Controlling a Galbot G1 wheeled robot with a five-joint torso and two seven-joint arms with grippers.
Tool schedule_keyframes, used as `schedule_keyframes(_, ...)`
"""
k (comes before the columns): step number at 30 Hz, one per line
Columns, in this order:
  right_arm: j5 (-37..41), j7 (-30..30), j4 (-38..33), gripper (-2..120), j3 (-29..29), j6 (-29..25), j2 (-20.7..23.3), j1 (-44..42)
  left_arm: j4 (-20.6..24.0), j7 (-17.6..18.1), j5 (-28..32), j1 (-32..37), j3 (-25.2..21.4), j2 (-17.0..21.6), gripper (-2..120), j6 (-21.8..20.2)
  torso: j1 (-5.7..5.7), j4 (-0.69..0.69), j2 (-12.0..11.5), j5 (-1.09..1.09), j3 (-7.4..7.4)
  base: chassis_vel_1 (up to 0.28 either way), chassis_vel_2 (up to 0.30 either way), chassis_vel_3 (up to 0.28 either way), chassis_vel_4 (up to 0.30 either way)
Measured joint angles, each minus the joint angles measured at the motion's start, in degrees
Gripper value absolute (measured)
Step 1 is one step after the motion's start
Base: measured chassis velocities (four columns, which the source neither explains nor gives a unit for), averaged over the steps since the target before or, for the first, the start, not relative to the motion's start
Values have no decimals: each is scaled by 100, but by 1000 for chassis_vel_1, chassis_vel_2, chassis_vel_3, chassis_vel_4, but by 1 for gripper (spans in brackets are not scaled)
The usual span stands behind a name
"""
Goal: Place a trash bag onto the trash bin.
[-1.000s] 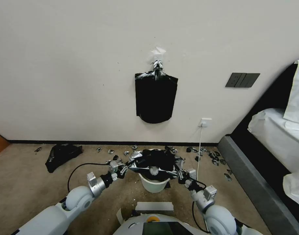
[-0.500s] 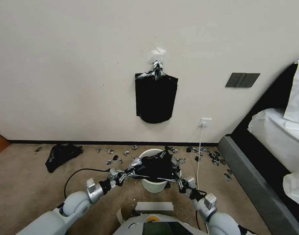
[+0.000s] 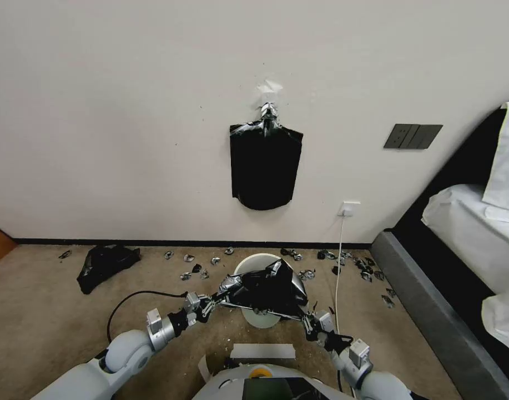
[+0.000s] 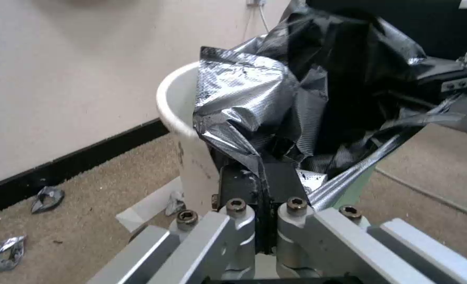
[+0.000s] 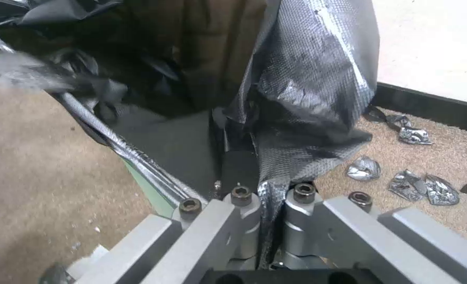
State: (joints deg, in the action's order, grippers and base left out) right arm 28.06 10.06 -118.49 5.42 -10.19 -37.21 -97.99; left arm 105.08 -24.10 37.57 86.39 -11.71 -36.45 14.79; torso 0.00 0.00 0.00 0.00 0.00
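1. Compared with the head view a second ago, both arms have drawn back toward the robot and the trash bag (image 3: 268,288) has come with them. It then covered the whole mouth of the trash bin (image 3: 248,263); now the bin's far rim is bare again.
2. The bag now sits bunched over the near half of the bin, stretched between the two grippers, with its near edge pulled into a tight band. This looks like a pull meant to open the mouth, though it has slipped off the far side.
3. The left gripper (image 3: 218,297) holds the bag's edge at the bin's left side, jaws closed tight on the plastic, as the left wrist view shows (image 4: 265,173).
4. The right gripper (image 3: 302,314) pinches the opposite edge just in front and to the right of the bin, its jaws clamped on a fold (image 5: 262,189).
5. Holding opposite edges apart keeps the floppy film spread, so that it could hook over the rim.
6. Farther out, a squashed black heap (image 3: 105,265) lies by the wall on the left, foil-like scraps (image 3: 196,269) litter the carpet, and a flat black sheaf (image 3: 264,166) hangs on the wall.
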Motion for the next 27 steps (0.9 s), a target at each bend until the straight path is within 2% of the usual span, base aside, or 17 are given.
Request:
schedule_keyframes(16, 6, -51, 309, 0, -213, 42, 108, 339, -321, -6, -170, -165, 232, -175, 0, 5, 0, 0, 0, 0, 0, 0, 0, 0, 0)
schedule_keyframes(27, -72, -98, 578, 0, -440, 65, 99, 616, -646, 3, -250, -290, 420, -501, 0, 5, 0, 0, 0, 1, 0, 0, 0, 0, 0)
